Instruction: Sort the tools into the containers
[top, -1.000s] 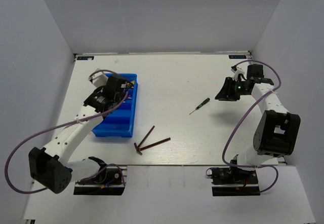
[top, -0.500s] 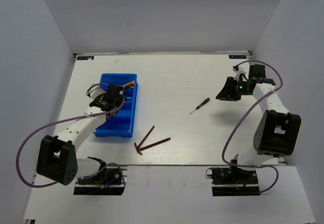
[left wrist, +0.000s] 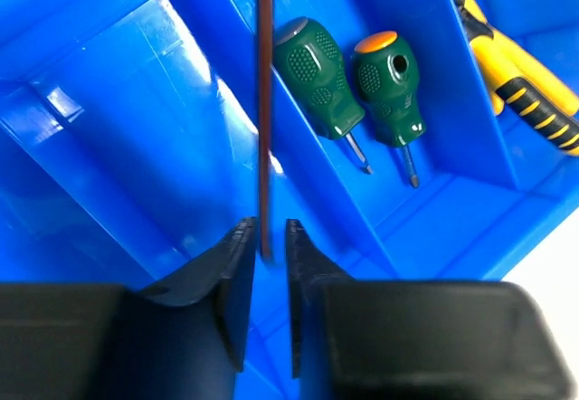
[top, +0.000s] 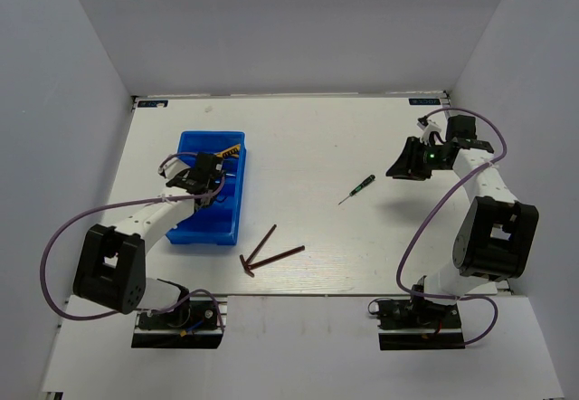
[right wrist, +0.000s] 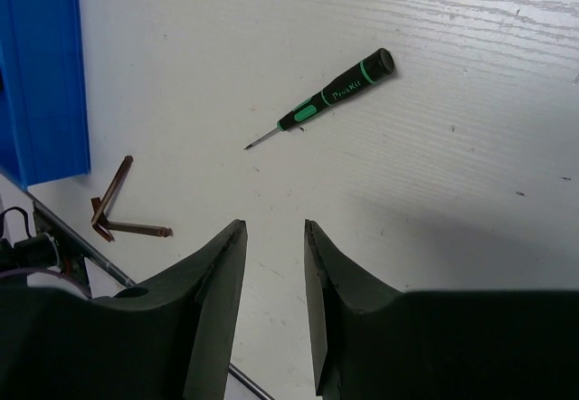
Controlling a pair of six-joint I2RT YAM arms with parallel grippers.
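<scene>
Left gripper (left wrist: 269, 260) pinching a dark hex key (left wrist: 264, 101) above the blue bin (left wrist: 109, 147). Two green screwdrivers (left wrist: 357, 83) side by side in one compartment. Yellow-and-black pliers (left wrist: 520, 83) in the next.

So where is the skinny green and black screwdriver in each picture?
Top external: the thin screwdriver lies on the bare white table, right of centre, between the blue bin and the right arm.
Left wrist: not in it; only the bin's inside shows.
Right wrist: upper middle, beyond the right end effector.
Shared landmark: the two crossed hex keys, at lower left in the right wrist view.
</scene>
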